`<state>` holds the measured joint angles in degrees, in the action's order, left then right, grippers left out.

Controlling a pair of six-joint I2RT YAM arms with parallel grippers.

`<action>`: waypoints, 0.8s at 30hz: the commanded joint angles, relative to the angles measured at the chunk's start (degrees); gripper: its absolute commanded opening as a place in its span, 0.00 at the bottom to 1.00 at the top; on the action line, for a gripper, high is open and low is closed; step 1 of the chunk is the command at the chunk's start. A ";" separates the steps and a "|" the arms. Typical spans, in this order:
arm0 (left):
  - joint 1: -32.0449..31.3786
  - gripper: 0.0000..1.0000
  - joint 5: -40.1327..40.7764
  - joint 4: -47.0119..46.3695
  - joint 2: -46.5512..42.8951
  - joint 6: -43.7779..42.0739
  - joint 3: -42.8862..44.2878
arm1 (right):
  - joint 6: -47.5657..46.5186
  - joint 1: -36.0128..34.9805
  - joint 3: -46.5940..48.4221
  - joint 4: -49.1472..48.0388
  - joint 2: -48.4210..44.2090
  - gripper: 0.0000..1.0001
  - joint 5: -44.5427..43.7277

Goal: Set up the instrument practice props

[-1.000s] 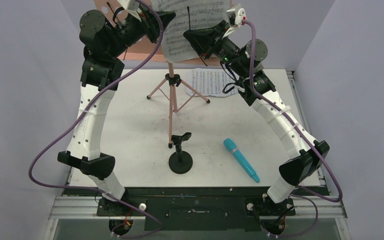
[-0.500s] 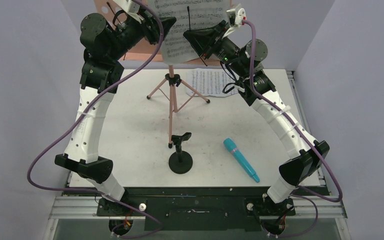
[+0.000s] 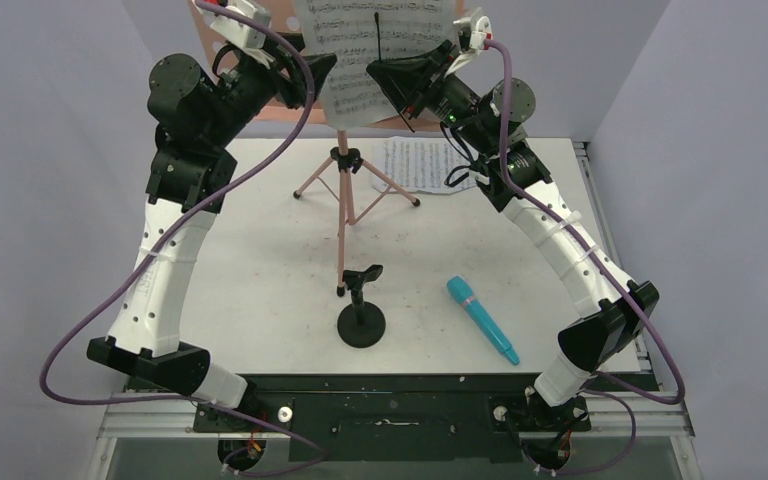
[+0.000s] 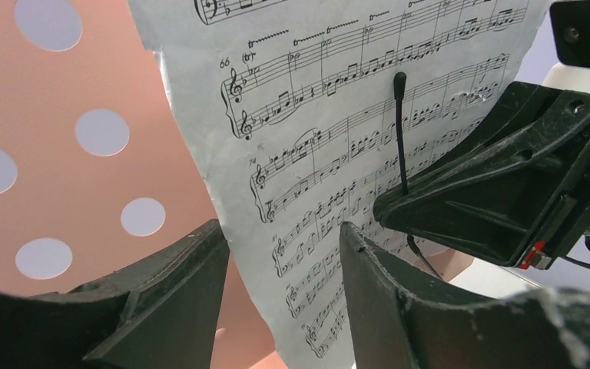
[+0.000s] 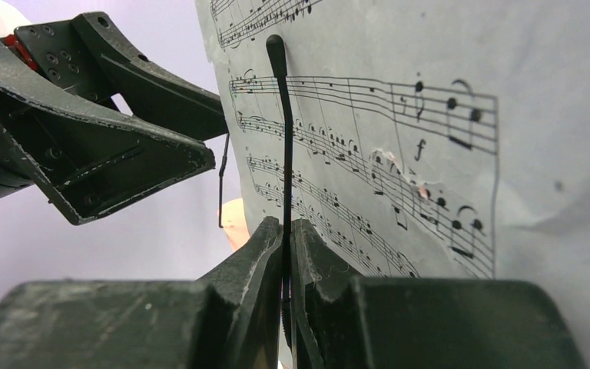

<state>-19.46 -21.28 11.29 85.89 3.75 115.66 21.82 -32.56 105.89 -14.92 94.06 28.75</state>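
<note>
The sheet-music page (image 3: 350,70), propped on the pink music stand (image 4: 54,192) under a black retaining wire (image 5: 286,115) pinched by the clenched right claw (image 5: 286,227), could be dragged off if brushed by the released left claw (image 4: 280,231).

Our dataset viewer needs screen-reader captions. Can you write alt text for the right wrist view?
The right gripper is shut on a thin black wire page holder that stands upright in front of a sheet-music page. At upper left, the left gripper points at the page's edge with its jaws apart.
</note>
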 commanded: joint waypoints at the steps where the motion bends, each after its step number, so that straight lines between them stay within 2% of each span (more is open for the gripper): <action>1: 0.47 0.53 0.56 -4.34 -2.92 1.21 -2.73 | 0.93 -0.15 0.41 -4.48 -3.73 0.05 1.17; 7: 0.45 0.41 -0.55 -9.57 -3.74 4.58 -6.22 | 1.03 -0.17 0.64 -4.51 -3.79 0.05 1.00; 17: 0.39 0.12 -2.90 -12.43 -1.42 6.75 -3.67 | 1.10 -0.20 0.45 -4.36 -3.99 0.05 0.76; 22: 0.39 0.01 -4.04 -12.27 -0.02 6.76 -1.69 | 1.12 -0.15 0.55 -4.54 -3.97 0.05 0.74; 24: 0.39 0.00 -4.23 -12.26 0.38 6.79 -1.26 | 1.20 -0.23 0.55 -4.57 -3.98 0.05 0.70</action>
<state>-19.33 -24.14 2.20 85.49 10.00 111.24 22.31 -32.56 105.89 -14.92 94.06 28.69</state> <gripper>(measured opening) 0.011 0.073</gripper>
